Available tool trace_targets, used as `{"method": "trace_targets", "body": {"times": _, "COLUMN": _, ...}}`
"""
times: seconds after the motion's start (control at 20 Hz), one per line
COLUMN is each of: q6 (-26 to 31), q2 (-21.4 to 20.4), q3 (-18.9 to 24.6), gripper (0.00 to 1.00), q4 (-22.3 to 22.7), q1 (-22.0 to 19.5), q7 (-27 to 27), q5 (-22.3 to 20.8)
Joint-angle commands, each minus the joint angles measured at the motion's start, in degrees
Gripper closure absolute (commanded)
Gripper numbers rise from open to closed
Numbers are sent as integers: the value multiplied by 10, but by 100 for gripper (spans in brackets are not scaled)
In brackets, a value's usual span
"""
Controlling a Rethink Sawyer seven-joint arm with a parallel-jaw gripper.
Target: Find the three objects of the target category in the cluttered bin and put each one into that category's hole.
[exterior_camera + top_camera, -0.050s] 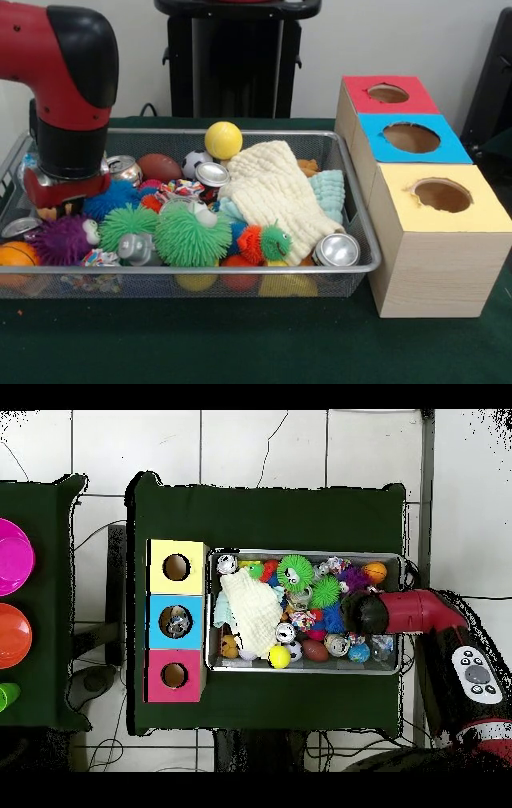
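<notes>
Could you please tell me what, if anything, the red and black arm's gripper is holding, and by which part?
It cannot be told: the arm reaches into the wire mesh bin, and its own body hides the gripper.

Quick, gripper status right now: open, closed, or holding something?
Gripper: down among the toys at the end of the wire bin away from the boxes; the arm hides it, so open, shut or holding cannot be told.

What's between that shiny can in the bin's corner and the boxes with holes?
Only the side wall of the wire bin separates the crushed silver can from the yellow-topped wooden box next to it. The can lies uncovered beside the cream cloth, and nothing covers the box's hole.
</notes>
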Motion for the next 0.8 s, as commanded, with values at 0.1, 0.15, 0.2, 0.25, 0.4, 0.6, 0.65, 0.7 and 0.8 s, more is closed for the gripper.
{"method": "trace_targets", "body": {"times": 0.1, "q6": 15, "q2": 50, "q3": -34, "gripper": 0, "q4": -45, "q1": 24, "q7": 38, "q5": -12}}
{"method": "trace_targets", "body": {"times": 0.15, "q6": 31, "q2": 52, "q3": -43, "gripper": 0, "q4": -54, "q1": 34, "q7": 43, "q5": -13}}
{"method": "trace_targets", "body": {"times": 0.2, "q6": 47, "q2": 55, "q3": -51, "gripper": 0, "q4": -62, "q1": 43, "q7": 48, "q5": -14}}
{"method": "trace_targets", "body": {"times": 0.25, "q6": 63, "q2": 57, "q3": -60, "gripper": 0, "q4": -71, "q1": 52, "q7": 53, "q5": -15}}
{"method": "trace_targets", "body": {"times": 0.4, "q6": 81, "q2": 61, "q3": -75, "gripper": 0, "q4": -84, "q1": 68, "q7": 54, "q5": -9}}
{"method": "trace_targets", "body": {"times": 0.6, "q6": 72, "q2": 61, "q3": -87, "gripper": 0, "q4": -85, "q1": 78, "q7": 51, "q5": -1}}
{"method": "trace_targets", "body": {"times": 0.65, "q6": 70, "q2": 61, "q3": -90, "gripper": 0, "q4": -85, "q1": 80, "q7": 51, "q5": 1}}
{"method": "trace_targets", "body": {"times": 0.7, "q6": 64, "q2": 60, "q3": -93, "gripper": 0, "q4": -83, "q1": 81, "q7": 51, "q5": 0}}
{"method": "trace_targets", "body": {"times": 0.8, "q6": 34, "q2": 54, "q3": -94, "gripper": 0, "q4": -75, "q1": 79, "q7": 48, "q5": -4}}
